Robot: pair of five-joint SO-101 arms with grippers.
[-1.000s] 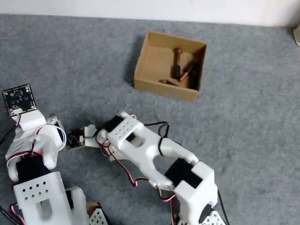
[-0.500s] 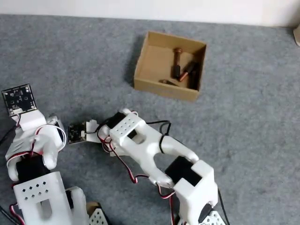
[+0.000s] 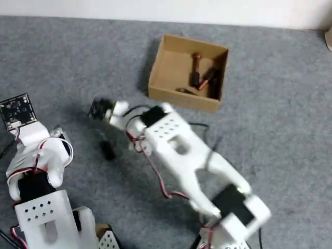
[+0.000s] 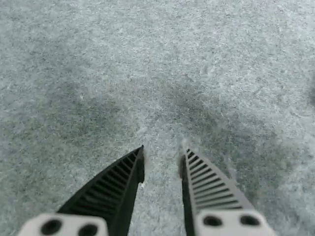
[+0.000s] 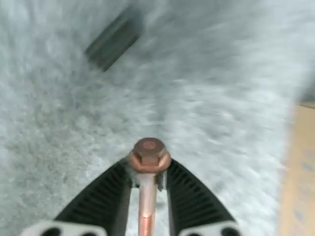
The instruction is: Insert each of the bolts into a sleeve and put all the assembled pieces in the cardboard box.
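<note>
One bolt (image 5: 149, 152), copper-coloured, is clamped between the right gripper (image 5: 147, 169) fingers, its hex head just past the fingertips and its shaft running back between them. In the high view that gripper (image 3: 99, 109) hangs over the carpet (image 3: 270, 129) to the left of the box (image 3: 179, 98), near its front left corner but apart from it. A dark sleeve (image 3: 107, 150) lies on the carpet farther from the box than the gripper, toward the arm bases; the right wrist view shows it (image 5: 114, 38) lying free ahead of the bolt, with a box wall (image 5: 300, 172) at the edge. At least two assembled pieces (image 3: 196, 70) lie inside the box by its right wall. The left gripper (image 4: 162, 150) hangs over bare carpet well to the left of the box, fingers slightly parted with nothing between them.
</note>
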